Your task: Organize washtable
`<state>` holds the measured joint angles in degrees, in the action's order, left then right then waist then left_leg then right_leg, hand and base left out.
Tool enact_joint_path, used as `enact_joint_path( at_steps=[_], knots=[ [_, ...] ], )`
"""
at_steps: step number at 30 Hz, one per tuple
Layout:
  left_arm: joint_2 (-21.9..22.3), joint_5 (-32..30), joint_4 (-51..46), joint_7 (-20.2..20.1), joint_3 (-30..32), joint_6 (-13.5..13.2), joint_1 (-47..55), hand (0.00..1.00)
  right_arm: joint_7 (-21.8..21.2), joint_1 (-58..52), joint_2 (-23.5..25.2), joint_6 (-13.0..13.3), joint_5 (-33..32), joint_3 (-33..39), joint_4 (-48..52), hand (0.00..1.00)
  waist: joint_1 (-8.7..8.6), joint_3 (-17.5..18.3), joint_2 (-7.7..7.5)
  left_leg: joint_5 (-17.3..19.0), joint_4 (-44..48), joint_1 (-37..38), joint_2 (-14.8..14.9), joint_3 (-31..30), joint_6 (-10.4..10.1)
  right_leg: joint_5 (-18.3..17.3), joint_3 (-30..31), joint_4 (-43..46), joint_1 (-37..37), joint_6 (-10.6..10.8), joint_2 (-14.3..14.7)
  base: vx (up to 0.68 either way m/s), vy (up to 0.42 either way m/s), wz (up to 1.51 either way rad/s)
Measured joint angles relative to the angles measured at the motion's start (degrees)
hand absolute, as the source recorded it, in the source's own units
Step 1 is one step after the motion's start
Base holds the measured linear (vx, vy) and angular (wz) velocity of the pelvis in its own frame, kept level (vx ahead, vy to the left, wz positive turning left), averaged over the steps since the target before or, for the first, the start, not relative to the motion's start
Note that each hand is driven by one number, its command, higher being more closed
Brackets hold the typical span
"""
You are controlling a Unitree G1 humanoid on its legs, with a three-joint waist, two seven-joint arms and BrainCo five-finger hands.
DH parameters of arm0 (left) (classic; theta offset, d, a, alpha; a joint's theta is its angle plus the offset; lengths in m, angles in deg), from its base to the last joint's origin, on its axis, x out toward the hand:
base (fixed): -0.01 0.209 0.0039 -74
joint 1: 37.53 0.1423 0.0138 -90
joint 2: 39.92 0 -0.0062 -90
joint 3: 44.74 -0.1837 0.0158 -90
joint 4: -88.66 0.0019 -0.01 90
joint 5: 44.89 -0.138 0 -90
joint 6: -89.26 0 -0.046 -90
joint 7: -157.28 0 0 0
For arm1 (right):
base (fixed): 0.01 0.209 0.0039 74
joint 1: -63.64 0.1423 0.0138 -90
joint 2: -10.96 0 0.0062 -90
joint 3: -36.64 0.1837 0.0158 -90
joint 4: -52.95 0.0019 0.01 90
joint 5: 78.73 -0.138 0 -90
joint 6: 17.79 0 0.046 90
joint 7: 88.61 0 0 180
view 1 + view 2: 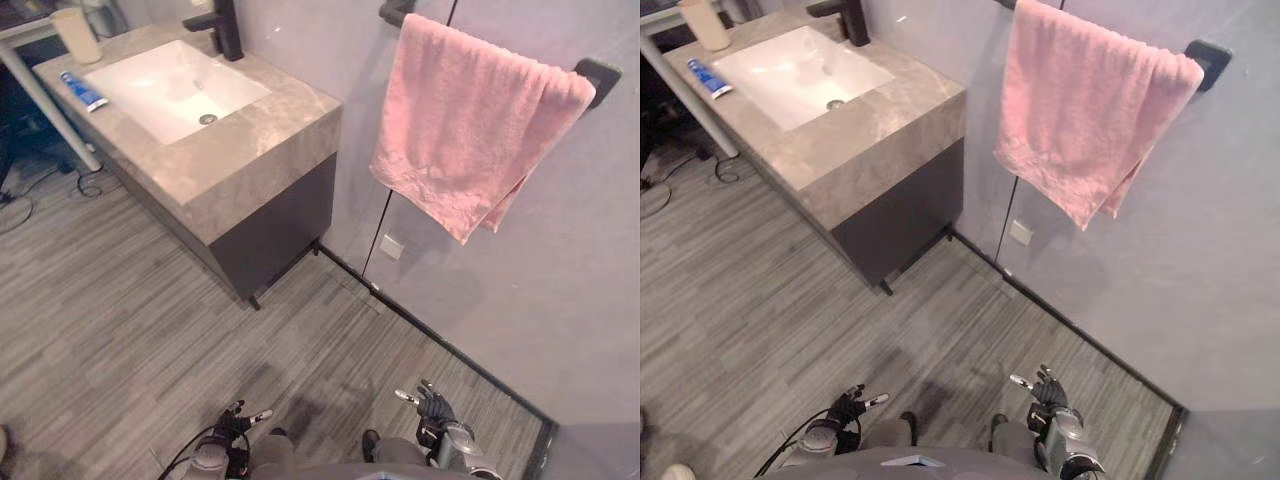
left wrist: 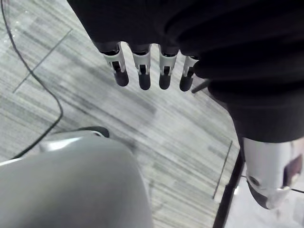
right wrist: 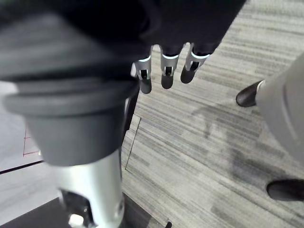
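**Operator:** Where do the hands stand?

**Spotter:** Both are low at your sides over the floor [image 1: 120, 300]. Your left hand [image 1: 230, 425] is released, with its fingers [image 2: 141, 71] straight and nothing between them. Your right hand [image 1: 432, 408] is the same, its fingers [image 3: 167, 71] loose and empty.

**Operator:** And the washtable?

**Spotter:** The washtable [image 1: 250, 160] is well apart from you, ahead and to your left, so I'd judge the task barely begun. The step in hand looks like the approach. Walk in until you face its long front edge squarely, and keep both hands relaxed so nothing catches the corner nearest you.

**Operator:** What needs tidying there?

**Spotter:** A blue tube [image 1: 83, 90] lies flat on the stone, just beside the left rim of the sink [image 1: 170, 85]. Past it, a pale cup [image 1: 77, 35] stands upright at the far left corner. The faucet [image 1: 225, 25] rises behind the basin.

**Operator:** Any handling advice?

**Spotter:** Your left hand is probably the closer one for both. The tube lies low and may slide, so come down over it and pinch across its width. The cup looks light, so close on it gently or it could tip.

**Operator:** Anything on the wall?

**Spotter:** A pink towel [image 1: 470, 120] hangs over a dark bar [image 1: 598, 72] to your right, one corner drooping lower. You may want to straighten it afterwards.
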<state>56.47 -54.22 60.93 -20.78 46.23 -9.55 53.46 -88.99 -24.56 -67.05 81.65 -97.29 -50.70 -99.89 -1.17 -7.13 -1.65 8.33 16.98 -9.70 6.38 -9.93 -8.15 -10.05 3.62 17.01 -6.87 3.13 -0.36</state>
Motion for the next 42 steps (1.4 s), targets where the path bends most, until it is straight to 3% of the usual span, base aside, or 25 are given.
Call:
enact_joint_path(
  at_steps=[2, 3, 4, 5, 6, 8, 11, 12, 13, 14, 16, 19, 24, 35, 38, 40, 41, 42],
  knots=[
    [0.4, 0.0, -0.1, 0.5, -1.5, -0.1, -1.1, 0.0, 0.4, -0.8, -0.4, 0.4, 0.0, 0.2, -0.1, 0.0, 0.03, -1.0, 0.15, -3.6, -3.3, 0.2, 0.4, -2.1, -1.5, -0.5, -4.0, 0.8, 1.0, -1.6, 0.1, -0.25, -0.068, 1.01],
    [0.8, -0.1, -0.8, 0.8, -2.0, -0.4, -0.9, 0.0, 0.5, -1.0, -0.4, 0.4, 0.0, 0.9, -0.5, 0.0, 0.22, -1.2, 0.26, -8.1, -8.1, 1.2, 0.7, -1.6, -1.8, -1.2, -6.1, 1.4, 0.8, -3.1, -0.4, -0.23, -0.018, 1.12],
    [1.2, -0.1, -1.0, 0.9, -2.3, -0.5, -1.2, 0.0, 0.5, -1.5, 0.3, 0.5, 0.0, 2.6, -1.1, 0.0, -0.11, -1.3, -0.84, -7.8, -6.5, 1.1, 0.7, 3.5, 0.8, -0.8, -9.3, 1.8, -0.1, -4.2, -2.3, -0.23, -0.012, 1.14],
    [1.3, -0.2, -1.3, 0.9, -2.6, -0.5, -1.7, 0.0, 0.6, -1.5, 0.2, 0.4, 0.0, 3.5, -1.4, 0.0, -0.19, -1.2, -0.44, -6.0, -2.4, -0.1, 0.6, 6.3, 2.4, -0.5, -10.9, 1.8, -0.2, -4.6, -2.9, -0.22, 0.017, 1.21],
    [1.3, -0.6, -1.4, 0.9, -2.8, -0.5, -1.4, 0.0, 0.7, -1.6, 0.1, 0.4, 0.0, 5.2, -2.6, 0.0, -0.4, -1.6, -1.0, -2.5, 5.3, -2.0, 0.0, 10.1, 4.9, 0.0, -13.5, 1.7, -0.5, -4.8, -4.4, -0.24, 0.043, 1.2],
    [1.3, -0.6, -1.7, 1.0, -2.6, -0.5, -1.2, 0.0, 0.8, -3.1, 0.1, 0.1, 0.0, 7.5, -3.6, 0.0, -0.55, -1.6, -0.94, 1.5, 14.0, -1.7, -0.1, 14.5, 5.9, 0.5, -16.5, 1.4, -0.2, -4.9, -6.2, -0.23, 0.093, 1.08],
    [1.3, -0.6, -1.2, 0.9, -2.4, -0.4, -0.4, 0.0, 0.7, -3.9, 0.3, -0.1, -0.3, 11.9, -4.3, 0.0, -1.64, -0.9, -0.03, 6.1, 22.4, 2.4, 4.1, 20.5, 6.8, 1.6, -19.5, -0.3, -0.1, -3.9, -8.0, -0.14, 0.211, 0.71],
    [1.5, -0.7, 0.3, 0.9, -2.4, -0.3, -0.3, 0.0, 0.7, -4.4, 0.3, -0.1, -0.3, 13.6, -4.2, 0.0, -1.75, 0.0, 0.98, 6.7, 18.9, 5.3, 6.6, 22.6, 6.2, 2.4, -19.5, -1.3, -0.5, -2.7, -8.0, 0.02, 0.311, 0.5],
    [2.2, -0.7, 1.4, 0.9, -2.5, 0.0, -0.4, 0.0, 0.7, -4.6, -0.1, -0.1, -0.3, 15.5, -4.3, 0.0, -2.06, 1.3, 2.79, 8.4, 7.8, 8.2, 5.0, 24.0, 2.4, 4.0, -18.5, -2.1, -2.1, -0.1, -7.4, 0.1, 0.352, 0.82],
    [2.1, -1.1, 1.8, 0.9, -3.0, 0.1, -0.6, 0.0, 0.7, -4.6, 0.2, -0.3, -0.4, 17.1, -4.3, 0.0, -3.19, 1.9, 2.47, 8.4, -0.7, 10.4, 2.8, 23.5, 2.4, 4.9, -17.0, -2.7, -3.2, 1.4, -7.3, 0.11, 0.308, 0.96],
    [1.2, -1.1, 2.4, 0.8, -3.2, 0.2, -1.6, 0.0, 0.9, -5.5, 0.8, -1.3, 0.0, 18.7, -5.4, 0.0, -3.3, 1.8, 0.76, 3.8, -8.0, 11.8, -1.2, 21.5, 3.5, 7.2, -14.3, -5.8, -2.1, 2.0, -8.8, 0.12, 0.235, 1.09],
    [1.5, -1.0, 2.5, 0.9, -3.2, 0.2, 0.5, 0.0, 1.6, -5.8, 0.6, -1.3, -0.1, 19.8, -5.3, 0.0, -2.86, 2.7, 2.02, 3.3, -9.9, 12.9, -2.5, 20.8, 4.0, 9.9, -14.1, -11.3, 1.5, 3.2, -9.2, 0.08, 0.114, 0.26],
    [0.9, -0.9, 2.8, 0.9, -3.2, 0.0, 1.0, 0.0, 1.6, -4.0, 0.6, -1.3, -0.4, 16.9, -5.3, 0.0, -2.73, 3.5, 2.3, 2.1, -12.7, 12.8, -2.9, 22.1, 4.0, 13.2, -13.1, -16.6, 1.5, 3.3, -8.4, 0.04, -0.004, -0.15],
    [2.3, 0.5, 2.8, 0.6, -2.8, -1.4, 0.8, 0.0, 0.3, -1.1, 0.4, -1.3, 0.6, 9.9, -5.3, 0.0, -1.27, 3.3, 0.71, 2.2, -14.2, 12.4, -3.6, 22.1, 4.2, 15.3, -13.2, -21.4, 2.7, 3.3, -8.3, 0.04, -0.002, -0.01],
    [2.4, 2.8, 2.7, 0.5, -2.1, -1.4, 0.7, 0.0, 0.2, 0.5, 0.0, -1.3, 2.3, 11.0, -5.2, 0.0, -1.29, 2.0, 0.85, 3.2, -13.1, 12.1, -4.2, 21.8, 5.8, 12.5, -13.4, -14.6, 0.1, 3.5, -9.8, 0.03, 0.094, 0.11],
    [2.8, 4.6, 2.8, 0.1, -1.1, -1.4, 0.3, 0.0, 0.2, 0.4, -0.5, -1.2, 1.6, 13.5, -5.0, 0.0, -1.52, 0.4, 1.3, 4.8, -11.6, 12.2, -5.2, 19.8, 8.2, 9.0, -13.0, -1.4, -4.4, 3.2, -12.4, -0.04, 0.207, 0.57],
    [2.6, 5.4, 2.6, -0.2, -1.1, -1.8, 0.2, 0.0, 0.2, -0.8, -0.7, -1.1, 1.1, 15.6, -4.6, 0.0, -1.78, -0.8, 1.08, 6.1, -9.7, 12.4, -6.4, 17.0, 9.2, 8.5, -10.1, 13.6, -10.2, 1.3, -14.5, -0.13, 0.239, 0.78],
    [2.3, 6.0, 2.6, -0.3, -1.0, -1.8, 0.3, 0.0, 0.1, -1.3, -0.5, -1.0, -0.4, 16.4, -4.4, 0.0, -1.83, -1.3, 0.56, 6.9, -8.8, 12.7, -7.2, 15.9, 9.8, 9.0, -8.3, 18.8, -12.1, -0.9, -15.4, -0.17, 0.28, 1.02]
  ],
)
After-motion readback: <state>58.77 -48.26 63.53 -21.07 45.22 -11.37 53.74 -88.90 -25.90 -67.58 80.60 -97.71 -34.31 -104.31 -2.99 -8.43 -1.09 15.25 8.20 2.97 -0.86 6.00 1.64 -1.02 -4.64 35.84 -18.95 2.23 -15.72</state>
